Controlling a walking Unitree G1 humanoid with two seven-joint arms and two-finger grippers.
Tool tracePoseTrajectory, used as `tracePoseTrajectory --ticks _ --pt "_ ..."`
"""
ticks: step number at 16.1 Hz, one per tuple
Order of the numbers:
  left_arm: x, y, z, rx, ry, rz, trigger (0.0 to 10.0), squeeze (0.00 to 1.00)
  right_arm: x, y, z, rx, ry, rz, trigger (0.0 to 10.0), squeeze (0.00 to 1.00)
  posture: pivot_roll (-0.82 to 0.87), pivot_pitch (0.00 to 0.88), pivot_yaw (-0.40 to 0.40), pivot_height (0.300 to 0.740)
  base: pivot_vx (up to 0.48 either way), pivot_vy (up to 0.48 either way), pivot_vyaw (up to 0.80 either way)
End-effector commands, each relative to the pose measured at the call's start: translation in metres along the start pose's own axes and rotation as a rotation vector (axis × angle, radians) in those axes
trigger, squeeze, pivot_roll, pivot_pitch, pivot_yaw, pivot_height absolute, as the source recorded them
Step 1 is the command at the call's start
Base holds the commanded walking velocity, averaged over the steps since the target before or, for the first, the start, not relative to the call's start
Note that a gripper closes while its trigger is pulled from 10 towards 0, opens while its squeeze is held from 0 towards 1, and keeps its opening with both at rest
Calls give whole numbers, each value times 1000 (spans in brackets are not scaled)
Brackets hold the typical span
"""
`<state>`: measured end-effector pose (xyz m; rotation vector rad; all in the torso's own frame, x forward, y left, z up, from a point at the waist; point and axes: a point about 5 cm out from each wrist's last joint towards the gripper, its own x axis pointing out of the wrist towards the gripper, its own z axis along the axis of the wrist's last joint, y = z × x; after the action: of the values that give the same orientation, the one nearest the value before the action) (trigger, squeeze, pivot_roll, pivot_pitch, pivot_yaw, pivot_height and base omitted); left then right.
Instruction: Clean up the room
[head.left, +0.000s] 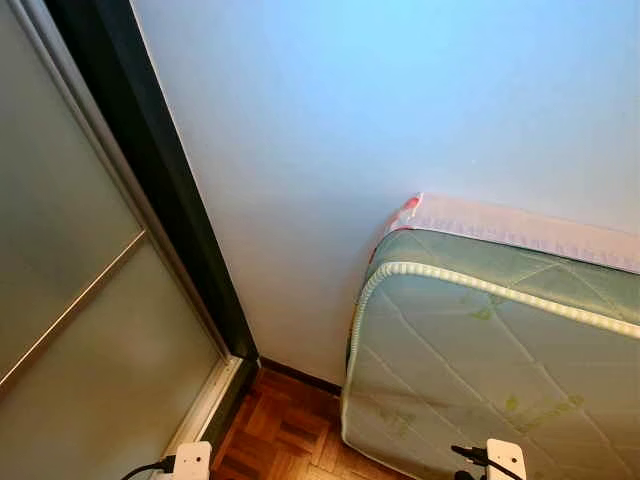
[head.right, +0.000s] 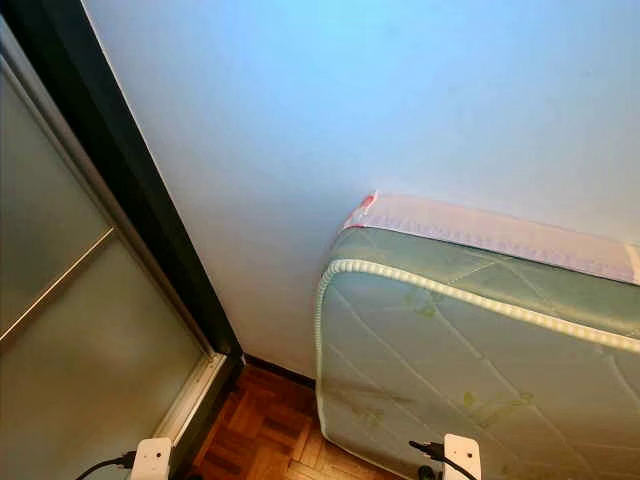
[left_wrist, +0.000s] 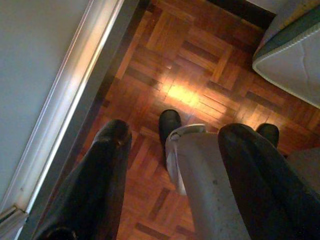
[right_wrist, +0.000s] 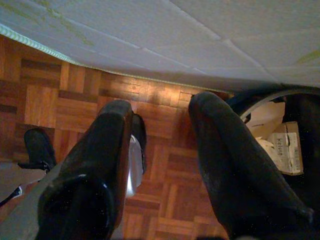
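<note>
Facing a corner, the head camera takes in a frosted sliding door (head.left: 70, 300) at nine o'clock, bare wall (head.left: 330, 130) at twelve, and a mattress (head.left: 480, 370) leaning upright at four. Both arms hang idle over parquet (left_wrist: 200, 70); left gripper (left_wrist: 172, 150) and right gripper (right_wrist: 160, 145) have jaws apart, holding nothing. A bin (right_wrist: 280, 135) with cartons is half cut off.

A quilted pale-green mattress (head.left: 480, 370) stands on edge against a plain white wall (head.left: 340, 130) — beside it, brown wooden parquet floor (left_wrist: 200, 75) and a frosted-glass sliding door (head.left: 80, 330).
</note>
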<state>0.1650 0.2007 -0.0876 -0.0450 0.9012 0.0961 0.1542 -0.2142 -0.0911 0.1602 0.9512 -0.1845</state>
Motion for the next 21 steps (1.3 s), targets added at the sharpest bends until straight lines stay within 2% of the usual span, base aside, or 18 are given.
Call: tracePoseTrajectory --ticks 1,12,14,16,21 --pt "-7 30 -12 144 112 -14 10000 0 -11 -16 -36 -45 142 24 10000 0 38 0 4 740 0 0 0" --pt "-6 30 -12 145 112 -15 10000 0 -11 -15 -36 -52 146 26 10000 0 38 0 5 740 0 0 0" --pt "-7 28 -13 152 110 -27 10000 0 -10 -18 -30 -33 129 23 10000 0 39 0 8 740 0 0 0" --pt "-6 27 -13 150 110 -28 10000 0 -11 -19 -34 -34 135 23 10000 0 39 0 6 740 0 0 0" --pt "-6 25 -12 149 109 -36 10000 0 -11 -3 -42 -38 149 45 10000 0 39 0 0 740 0 0 0"
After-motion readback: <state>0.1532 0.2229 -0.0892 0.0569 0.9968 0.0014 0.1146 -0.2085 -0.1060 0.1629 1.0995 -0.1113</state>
